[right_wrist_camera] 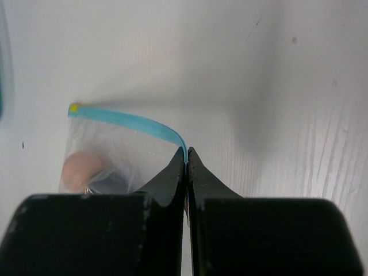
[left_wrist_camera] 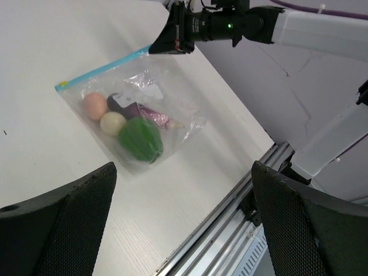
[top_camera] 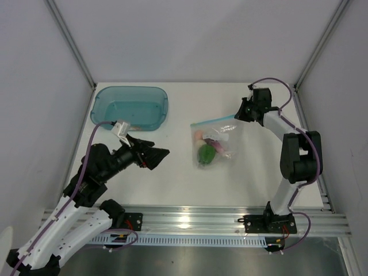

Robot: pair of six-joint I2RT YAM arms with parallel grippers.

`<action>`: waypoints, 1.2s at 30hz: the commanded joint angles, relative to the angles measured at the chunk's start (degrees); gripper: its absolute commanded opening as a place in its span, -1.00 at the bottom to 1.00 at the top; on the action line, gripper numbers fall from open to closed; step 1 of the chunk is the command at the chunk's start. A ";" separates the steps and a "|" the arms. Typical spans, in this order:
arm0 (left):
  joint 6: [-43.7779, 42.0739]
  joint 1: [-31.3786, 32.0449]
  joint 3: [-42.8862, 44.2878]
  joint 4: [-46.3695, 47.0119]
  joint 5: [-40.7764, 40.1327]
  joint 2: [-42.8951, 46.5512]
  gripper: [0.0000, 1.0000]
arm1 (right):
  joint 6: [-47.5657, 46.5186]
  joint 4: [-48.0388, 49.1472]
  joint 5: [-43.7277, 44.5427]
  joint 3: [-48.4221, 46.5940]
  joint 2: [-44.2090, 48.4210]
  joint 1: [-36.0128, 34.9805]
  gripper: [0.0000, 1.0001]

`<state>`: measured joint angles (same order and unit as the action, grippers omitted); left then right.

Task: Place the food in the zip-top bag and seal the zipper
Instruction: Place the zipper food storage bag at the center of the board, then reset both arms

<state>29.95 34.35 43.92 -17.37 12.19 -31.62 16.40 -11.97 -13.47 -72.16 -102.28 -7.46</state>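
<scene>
The clear zip-top bag (top_camera: 221, 133) lies on the white table with the food inside it, its zipper's right end held up. In the left wrist view I see the green pepper (left_wrist_camera: 141, 138), the dark eggplant (left_wrist_camera: 122, 104), a pink ball (left_wrist_camera: 95, 106) and a cream ball (left_wrist_camera: 112, 123) in the bag (left_wrist_camera: 172, 100). My right gripper (top_camera: 237, 116) is shut on the right end of the light-blue zipper (right_wrist_camera: 132, 119), its tips (right_wrist_camera: 187, 150) pinching the strip. My left gripper (top_camera: 162, 154) is open and empty, left of the bag and apart from it; it also shows in the left wrist view (left_wrist_camera: 184, 167).
A teal translucent tub (top_camera: 131, 107) stands at the back left. An aluminium rail (top_camera: 195, 218) runs along the table's near edge. White walls close in the sides and back.
</scene>
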 commanded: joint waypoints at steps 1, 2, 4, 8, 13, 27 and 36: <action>-0.07 -0.33 -1.56 0.66 0.64 -0.20 0.99 | -2.08 0.98 2.04 -8.23 -5.27 0.34 -1.00; 0.01 -0.33 -2.34 0.93 0.73 0.06 0.99 | -2.34 0.81 2.05 -9.65 -6.60 0.52 -1.00; 0.28 -0.33 -3.49 1.46 0.91 0.15 0.99 | -2.78 -0.77 2.57 -14.20 -10.72 0.52 -0.99; -0.07 -0.33 -5.60 1.72 0.47 0.24 0.99 | -3.05 -3.15 4.50 -17.92 -14.52 0.61 -0.95; 0.01 -0.42 -6.39 2.16 0.47 0.15 0.99 | -0.15 -1.22 6.44 -12.84 -13.04 0.52 -0.71; 1.77 -0.77 -6.66 -0.12 2.14 2.08 0.99 | -2.52 -9.56 13.47 -17.31 -6.54 -2.90 0.99; 3.44 -0.95 -8.67 -1.97 2.40 1.65 0.99 | 0.73 -12.90 24.18 -3.18 16.92 -12.74 0.99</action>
<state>31.73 33.93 36.84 -18.52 13.91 -29.71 15.81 -22.48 4.97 -79.57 -92.99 -16.64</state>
